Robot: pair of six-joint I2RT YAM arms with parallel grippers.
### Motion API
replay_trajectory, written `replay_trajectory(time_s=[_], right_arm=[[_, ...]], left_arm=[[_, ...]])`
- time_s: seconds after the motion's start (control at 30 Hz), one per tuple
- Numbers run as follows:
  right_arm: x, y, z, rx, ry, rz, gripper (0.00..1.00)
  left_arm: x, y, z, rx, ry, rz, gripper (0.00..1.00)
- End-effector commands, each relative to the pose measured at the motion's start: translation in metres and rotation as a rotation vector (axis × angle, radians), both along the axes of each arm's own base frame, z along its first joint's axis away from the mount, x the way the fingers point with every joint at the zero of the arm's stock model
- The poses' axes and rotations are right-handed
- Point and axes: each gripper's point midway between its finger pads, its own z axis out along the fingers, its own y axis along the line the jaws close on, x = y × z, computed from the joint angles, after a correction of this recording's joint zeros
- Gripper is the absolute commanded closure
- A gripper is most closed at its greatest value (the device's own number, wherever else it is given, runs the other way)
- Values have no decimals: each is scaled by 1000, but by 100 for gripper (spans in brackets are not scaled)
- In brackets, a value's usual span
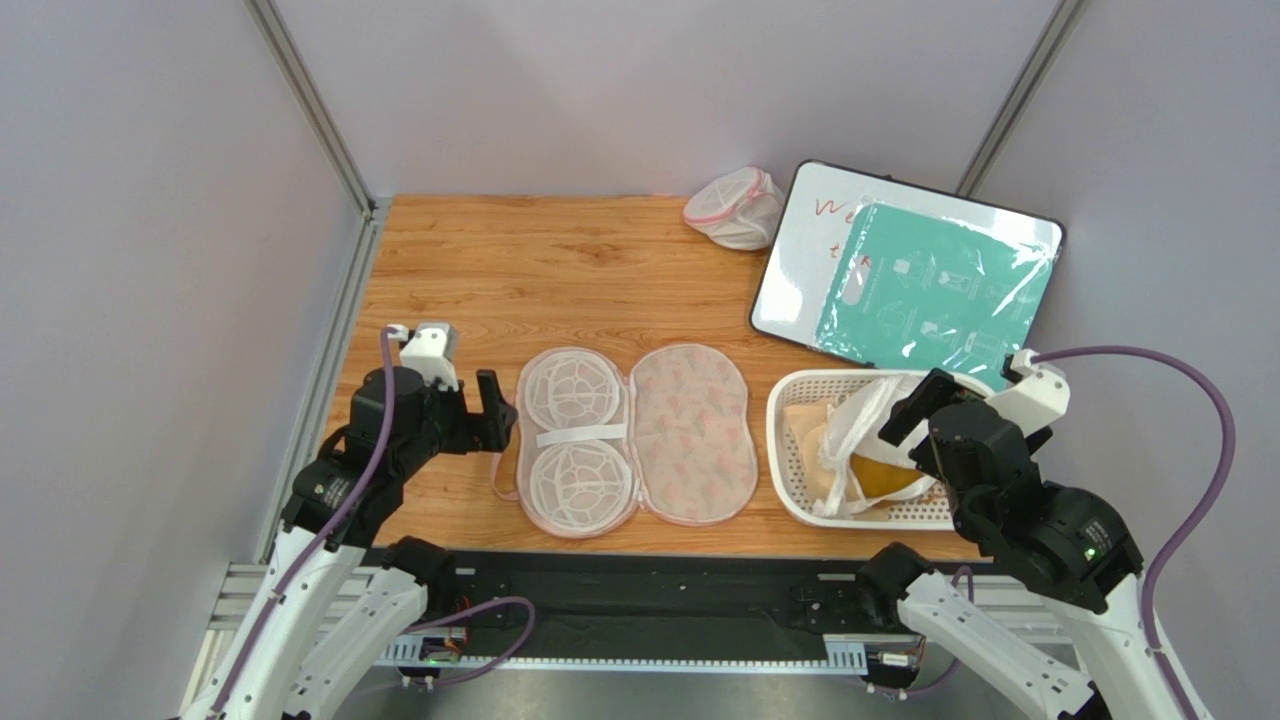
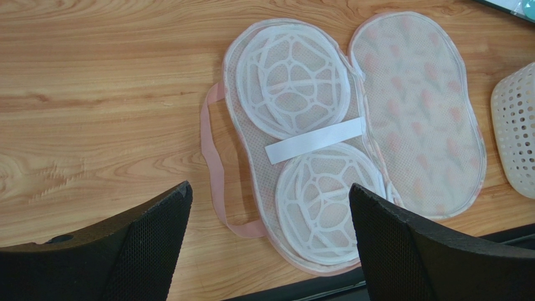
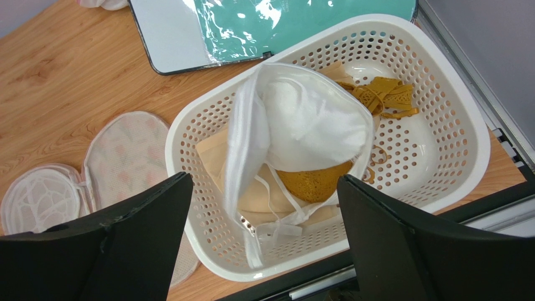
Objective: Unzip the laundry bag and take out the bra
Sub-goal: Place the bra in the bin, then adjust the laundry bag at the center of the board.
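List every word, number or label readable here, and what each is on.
"We": red handwriting on the whiteboard; the rest hides under the green sheet.
Second red line below it: too cut off to read.
Green sheet: faint print, too small to read.
The laundry bag and basket: no text.

Wooden table [image 1: 496, 270] at centre frame, enclosed by plain pale grey walls [image 1: 135, 225] at left, top and right. Metal posts [image 1: 308, 98] slant through both upper corners. Lighting is even and diffuse.
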Motion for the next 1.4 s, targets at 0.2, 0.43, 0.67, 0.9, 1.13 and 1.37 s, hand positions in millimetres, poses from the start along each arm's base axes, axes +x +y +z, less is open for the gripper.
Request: replay_trajectory(time_s=[0.2, 0.43, 0.67, 0.9, 1.13, 1.37], right_arm=[[7, 4, 29, -11, -78, 51, 7], [25, 49, 22, 20, -56, 250, 8], [36, 128, -1, 192, -11, 538, 19], [35, 163, -47, 181, 137, 599, 22], [28, 211, -75, 121, 217, 662, 21], [32, 248, -120, 89, 312, 684, 21]], left_arm=[[1, -1, 2, -2, -16, -14, 1], [1, -2, 1, -2, -13, -17, 1], [1, -3, 1, -3, -14, -22, 1], [1, -4, 1, -4, -14, -30, 0], [1, -3, 0, -2, -11, -29, 1], [1, -8, -1, -12, -5, -49, 0]])
